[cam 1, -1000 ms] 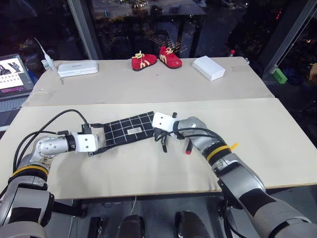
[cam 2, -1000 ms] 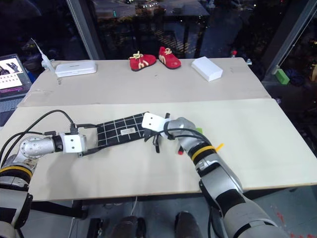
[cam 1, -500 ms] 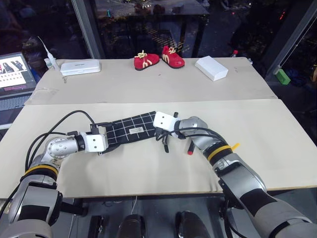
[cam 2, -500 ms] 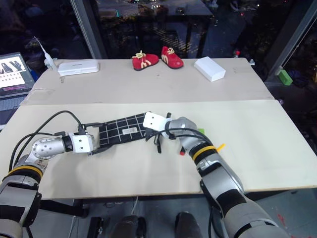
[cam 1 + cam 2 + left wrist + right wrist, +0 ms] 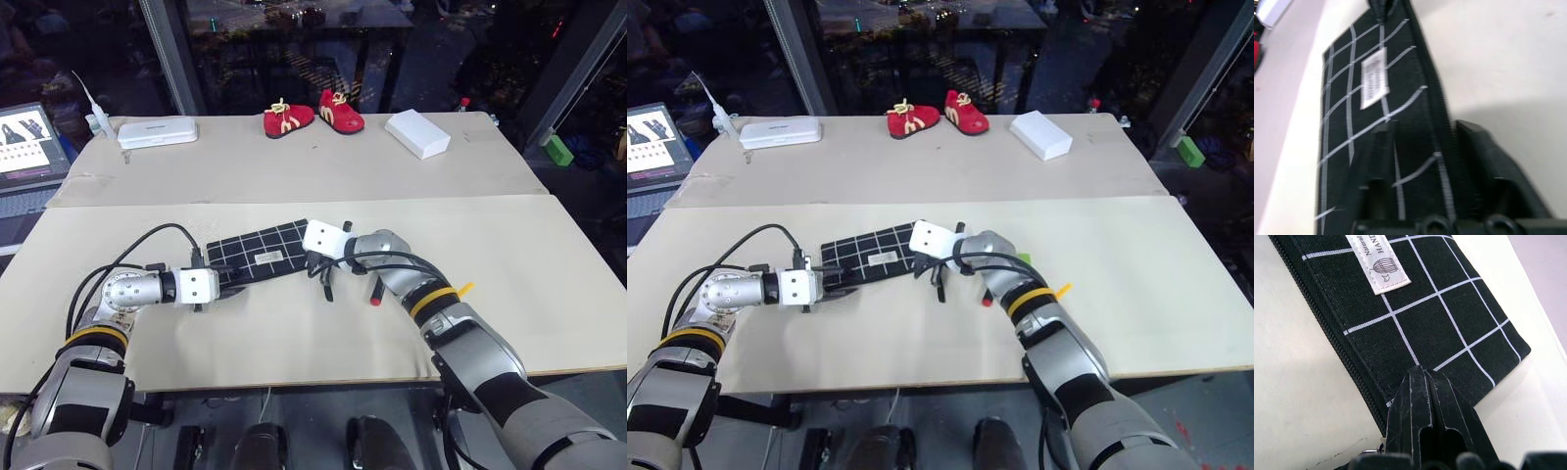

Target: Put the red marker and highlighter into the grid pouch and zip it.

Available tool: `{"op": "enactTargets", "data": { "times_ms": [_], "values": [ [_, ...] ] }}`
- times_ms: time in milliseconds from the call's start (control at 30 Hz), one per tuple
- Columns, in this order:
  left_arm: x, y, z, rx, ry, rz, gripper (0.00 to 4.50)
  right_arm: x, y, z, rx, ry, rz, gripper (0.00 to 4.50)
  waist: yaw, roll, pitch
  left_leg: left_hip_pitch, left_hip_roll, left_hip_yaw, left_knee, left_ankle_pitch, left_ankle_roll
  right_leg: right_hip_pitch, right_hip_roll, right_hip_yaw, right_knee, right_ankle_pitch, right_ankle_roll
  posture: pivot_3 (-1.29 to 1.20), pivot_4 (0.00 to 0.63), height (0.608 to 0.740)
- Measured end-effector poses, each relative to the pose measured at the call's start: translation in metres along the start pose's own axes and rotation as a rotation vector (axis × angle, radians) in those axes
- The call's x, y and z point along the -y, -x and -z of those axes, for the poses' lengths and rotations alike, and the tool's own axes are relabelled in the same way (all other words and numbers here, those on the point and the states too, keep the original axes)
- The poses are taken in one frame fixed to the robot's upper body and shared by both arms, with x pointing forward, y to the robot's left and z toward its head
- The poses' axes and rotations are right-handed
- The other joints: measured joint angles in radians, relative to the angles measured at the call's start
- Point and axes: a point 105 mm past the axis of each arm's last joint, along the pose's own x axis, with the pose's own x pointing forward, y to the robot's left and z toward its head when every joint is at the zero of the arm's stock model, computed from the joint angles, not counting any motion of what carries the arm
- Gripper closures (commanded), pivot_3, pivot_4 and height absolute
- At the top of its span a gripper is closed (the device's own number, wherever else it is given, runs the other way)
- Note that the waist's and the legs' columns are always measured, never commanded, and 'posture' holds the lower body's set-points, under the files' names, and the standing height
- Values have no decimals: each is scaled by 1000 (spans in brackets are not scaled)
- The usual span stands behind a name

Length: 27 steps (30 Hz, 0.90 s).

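The grid pouch (image 5: 257,252), black with white lines and a white label, lies flat on the near board. My left gripper (image 5: 1424,126) is at its left end, one finger on the fabric and one beside the zip edge, closing on that edge. At the pouch's right end, my right gripper (image 5: 1419,369) is shut, its tips resting on the fabric by the zip. The red marker (image 5: 374,293) lies on the table just past my right wrist. A bit of the green highlighter (image 5: 1021,258) shows beyond my right forearm, mostly hidden.
On the far board stand a pair of red shoes (image 5: 313,116), a white box (image 5: 416,134) and a white case (image 5: 157,132). A laptop (image 5: 24,147) sits at the far left, a green block (image 5: 554,149) off the table's right.
My left gripper has slid right along the pouch's left end and its fingers have narrowed onto the zip edge. The right arm has kept still.
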Motion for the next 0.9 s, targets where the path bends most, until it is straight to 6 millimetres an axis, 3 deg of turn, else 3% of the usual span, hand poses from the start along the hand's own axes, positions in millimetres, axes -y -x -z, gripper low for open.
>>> {"op": "enactTargets", "data": {
  "times_ms": [33,200,267,400,567,667,767,867,900],
  "values": [
    [0,0,-1,5,5,0,4432,0,0,0,1,-1,0,4500,0,0,0,0,0,0,0,0,0,0,0,0,0,0,0,0,150,740],
    [-5,1,-3,27,45,-7,4432,0,1,0,4,-6,-5,4500,0,0,0,-1,0,0,0,0,0,0,0,0,0,0,0,0,150,740],
    [-7,0,-4,43,97,-19,4500,1,3,0,21,-35,-7,3890,1,0,0,-1,0,-1,0,0,0,0,0,0,-1,0,0,0,150,740],
    [-8,-3,-9,78,196,-34,4500,1,11,-3,102,-286,-64,2625,-1,0,1,-3,0,-1,0,0,1,-1,1,0,0,0,0,0,150,740],
    [-7,-3,-14,104,278,-77,4500,16,38,-36,291,-496,-125,934,-7,0,1,-16,1,-4,1,0,1,-13,1,0,2,2,1,0,150,740],
    [-5,0,-14,98,328,-117,4500,35,68,-58,407,-599,-127,934,-5,0,1,-17,1,-5,1,0,1,-13,1,-2,1,2,1,0,150,740],
    [-11,4,-17,91,371,-185,4500,47,93,-63,439,-625,-92,934,0,0,1,-17,0,-6,1,0,1,-13,0,-2,0,2,1,0,150,740],
    [-20,8,-22,91,444,-272,4500,54,107,-50,390,-605,-5,934,3,0,1,-16,0,-7,1,0,1,-12,0,-2,-2,2,2,0,150,740],
    [-25,8,-28,107,490,-321,4500,52,109,-32,322,-591,69,934,6,-1,1,-16,0,-8,1,-1,1,-10,0,-3,-2,1,2,0,150,740]
  ]
}}
